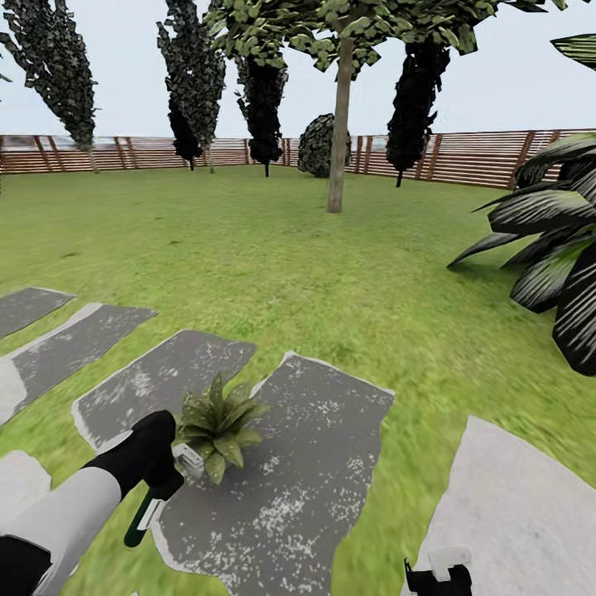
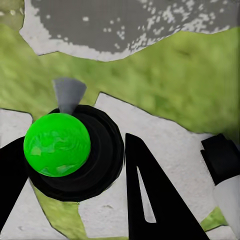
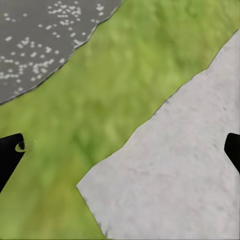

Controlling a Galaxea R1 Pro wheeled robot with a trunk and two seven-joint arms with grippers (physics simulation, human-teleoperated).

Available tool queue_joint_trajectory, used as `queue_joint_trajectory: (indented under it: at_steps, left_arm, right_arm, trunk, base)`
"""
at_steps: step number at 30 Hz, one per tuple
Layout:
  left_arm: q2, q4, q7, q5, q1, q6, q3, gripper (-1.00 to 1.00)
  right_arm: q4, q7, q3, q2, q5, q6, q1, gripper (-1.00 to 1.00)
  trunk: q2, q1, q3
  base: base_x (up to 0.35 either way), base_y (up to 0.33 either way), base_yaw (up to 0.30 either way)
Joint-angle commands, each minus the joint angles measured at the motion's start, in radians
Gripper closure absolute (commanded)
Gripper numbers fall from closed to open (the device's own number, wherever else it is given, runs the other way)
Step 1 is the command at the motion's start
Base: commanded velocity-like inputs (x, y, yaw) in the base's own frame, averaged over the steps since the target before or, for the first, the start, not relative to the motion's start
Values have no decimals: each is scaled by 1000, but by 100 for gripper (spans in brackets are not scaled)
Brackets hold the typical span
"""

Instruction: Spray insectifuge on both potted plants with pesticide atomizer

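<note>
On the stepping stone (image 1: 314, 463) — one potted plant (image 1: 217, 424), one pesticide atomizer (image 1: 157, 497) held by left gripper (image 1: 161, 472).

My left tool (image 1: 157, 473) is gripping the pesticide atomizer (image 1: 149, 509), a slim dark green bottle with a white label, hanging tilted below it. The gripper is sitting just beside the potted plant (image 1: 217, 424), a low green rosette.

Left arm's black gripper (image 1: 161, 480) extended toward 1 o'clock, clamped on load. Right arm's black gripper (image 1: 439, 579) low at 5 o'clock, fingers spread wide.
</note>
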Motion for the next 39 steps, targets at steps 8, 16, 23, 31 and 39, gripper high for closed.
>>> queue_joint_trajectory:
  at_steps: [8,16,23,31,39]
  left_arm:
    - [-29,-5,-10,-16,5,2,-8,100]
    - [-18,0,-11,-16,-83,3,-7,100]
    - [-3,16,-107,-94,-191,0,-9,100]
    - [-6,2,-470,-457,-225,-8,-1,100]
    - [-17,0,-469,-462,-223,-1,1,100]
  right_arm:
    - [1,-3,-8,0,11,-3,-1,-100]
    - [1,-3,-8,0,11,-3,-1,-100]
    - [1,-3,-8,0,11,-3,-1,-100]
    - [1,-3,-8,-1,11,-3,-1,-100]
    - [1,-4,-8,-3,11,-3,-1,-100]
  trunk:
    - [0,0,-1]
    - [0,0,-1]
    - [0,0,-1]
    - [0,0,-1]
    - [0,0,-1]
  base:
    - [24,-14,71]
    - [0,0,57]
    - [0,0,0]
    - [0,0,0]
    - [158,-145,0]
